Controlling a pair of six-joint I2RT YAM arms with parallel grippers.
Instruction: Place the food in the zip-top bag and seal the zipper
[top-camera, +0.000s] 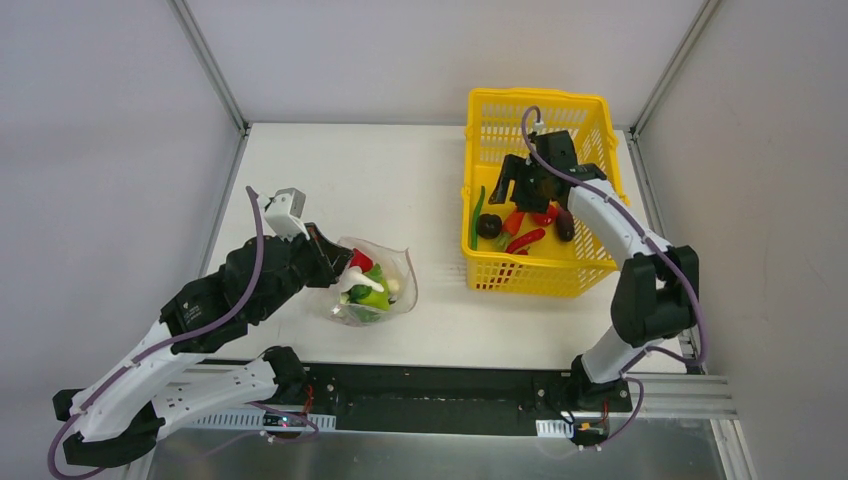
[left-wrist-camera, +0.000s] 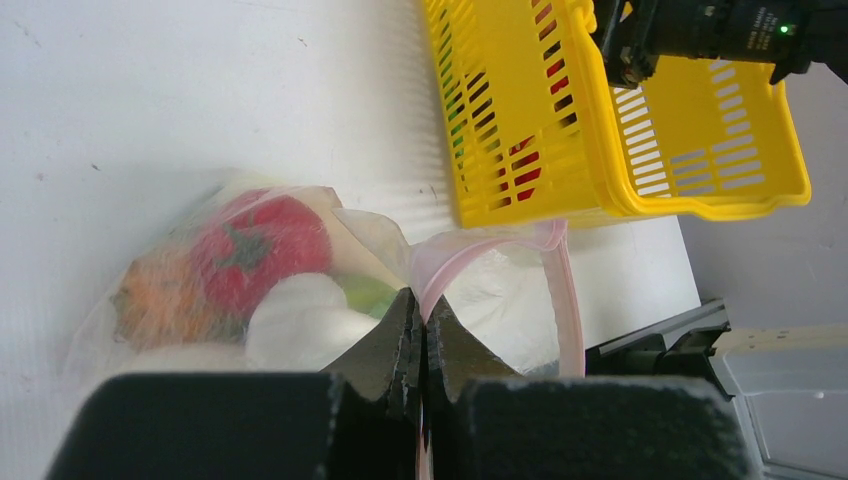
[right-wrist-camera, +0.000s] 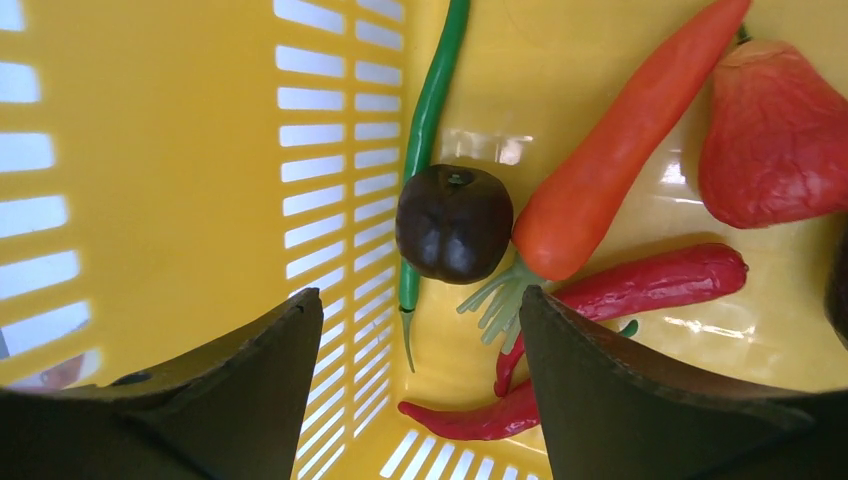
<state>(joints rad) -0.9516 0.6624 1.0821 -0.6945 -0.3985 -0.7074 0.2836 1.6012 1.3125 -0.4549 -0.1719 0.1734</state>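
Observation:
The clear zip-top bag (top-camera: 385, 290) lies on the white table left of centre with its mouth open. It holds a red tomato (left-wrist-camera: 260, 245), a white radish (left-wrist-camera: 300, 320), and green and orange pieces. My left gripper (left-wrist-camera: 424, 298) is shut on the bag's pink zipper strip (left-wrist-camera: 562, 290) at the mouth edge; it also shows in the top view (top-camera: 338, 262). My right gripper (right-wrist-camera: 420, 340) is open and empty inside the yellow basket (top-camera: 540, 100), just above a dark round piece (right-wrist-camera: 453, 222), an orange carrot (right-wrist-camera: 610, 170), a green bean (right-wrist-camera: 430, 120) and red chilies (right-wrist-camera: 640, 285).
The basket stands at the back right, its slotted walls (right-wrist-camera: 330, 150) close on the right gripper's left side. A red-orange pepper (right-wrist-camera: 770, 130) and a dark eggplant (top-camera: 565, 225) also lie in it. Metal frame posts run along both table sides.

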